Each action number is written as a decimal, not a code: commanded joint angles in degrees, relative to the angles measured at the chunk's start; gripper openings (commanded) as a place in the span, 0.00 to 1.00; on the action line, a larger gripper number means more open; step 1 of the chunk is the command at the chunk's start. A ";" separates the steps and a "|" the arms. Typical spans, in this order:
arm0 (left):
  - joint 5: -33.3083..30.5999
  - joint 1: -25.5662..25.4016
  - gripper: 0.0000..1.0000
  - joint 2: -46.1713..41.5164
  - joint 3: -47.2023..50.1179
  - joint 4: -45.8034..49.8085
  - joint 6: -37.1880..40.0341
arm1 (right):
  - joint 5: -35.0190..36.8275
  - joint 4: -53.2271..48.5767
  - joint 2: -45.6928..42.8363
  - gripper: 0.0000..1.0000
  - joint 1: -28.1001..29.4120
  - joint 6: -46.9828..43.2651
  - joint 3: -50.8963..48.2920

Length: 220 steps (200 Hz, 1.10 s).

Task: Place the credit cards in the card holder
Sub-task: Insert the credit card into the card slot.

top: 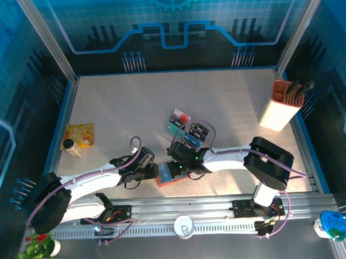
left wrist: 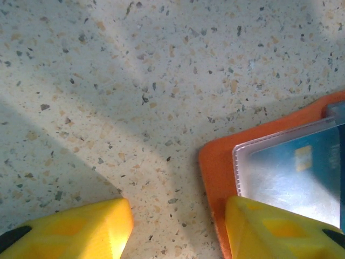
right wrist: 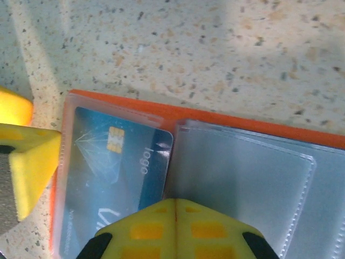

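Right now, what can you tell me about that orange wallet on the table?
The wallet lies open and flat on the speckled table. Its cover is orange, with clear plastic sleeves inside. One holds a blue card with a gold chip; the next looks empty. The shut right hand rests near its fold; one finger of the open left hand sits on its edge.

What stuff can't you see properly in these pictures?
- Top view: the loose cards are too small to count or read.
- Top view: the card holder is partly hidden under the right gripper.
- Right wrist view: the blue card has its lower writing covered by that shut gripper.
- Left wrist view: the card holder runs off the right edge.
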<state>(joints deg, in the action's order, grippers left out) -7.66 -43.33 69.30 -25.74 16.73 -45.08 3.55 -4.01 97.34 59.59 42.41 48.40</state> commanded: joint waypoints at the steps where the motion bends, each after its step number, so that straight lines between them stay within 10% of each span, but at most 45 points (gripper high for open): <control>1: 1.79 -0.01 0.53 3.04 1.92 -2.38 0.52 | -2.34 -0.80 2.64 0.00 1.87 0.30 1.65; 56: 1.21 -0.07 0.56 1.95 1.39 -1.72 0.78 | -1.29 -1.92 -2.52 0.02 1.05 0.02 0.65; 151: 0.24 0.02 0.60 -1.28 -1.00 0.91 1.98 | 8.88 -10.85 -21.27 0.51 -5.00 -1.47 -10.86; 220: -1.00 0.15 0.51 -1.98 -1.52 2.33 1.95 | 7.17 -7.47 -20.22 0.39 -3.54 0.07 -11.25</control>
<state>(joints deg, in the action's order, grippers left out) -7.51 -43.33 67.88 -26.52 17.72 -43.40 10.52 -12.21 76.53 54.81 42.00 35.86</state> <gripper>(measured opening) 0.523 0.421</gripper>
